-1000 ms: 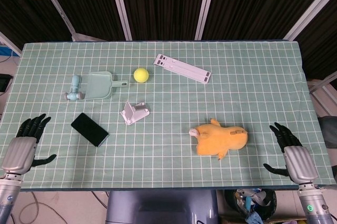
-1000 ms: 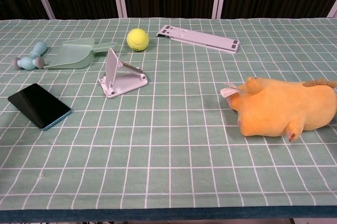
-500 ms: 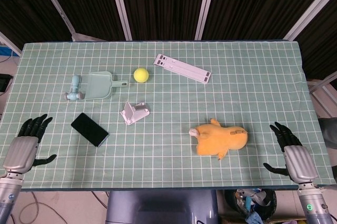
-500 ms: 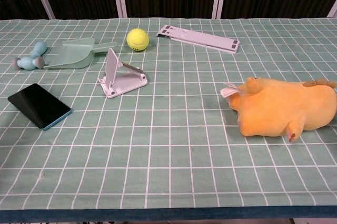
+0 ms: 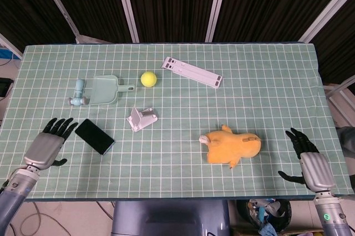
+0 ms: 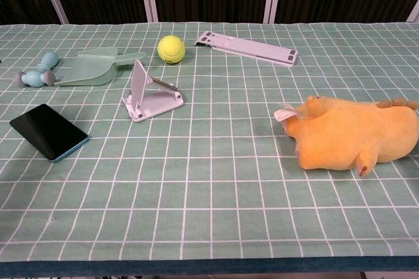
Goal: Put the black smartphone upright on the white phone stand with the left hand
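The black smartphone (image 5: 95, 136) (image 6: 48, 131) lies flat on the green checked cloth at the left, screen up. The white phone stand (image 5: 141, 118) (image 6: 148, 92) sits a little to its right and further back, with nothing on it. My left hand (image 5: 49, 143) hovers just left of the phone, fingers spread and pointing toward it, holding nothing. My right hand (image 5: 308, 162) stays at the table's front right corner, fingers apart and empty. Neither hand shows in the chest view.
An orange plush toy (image 5: 232, 146) lies front right. At the back are a yellow ball (image 5: 147, 78), a white flat bar (image 5: 192, 71), a pale green scoop (image 5: 104, 90) and a small blue toy (image 5: 78, 93).
My left hand has moved right and forward, closing in on the phone's left edge. The phone, the stand and the right hand have not moved.
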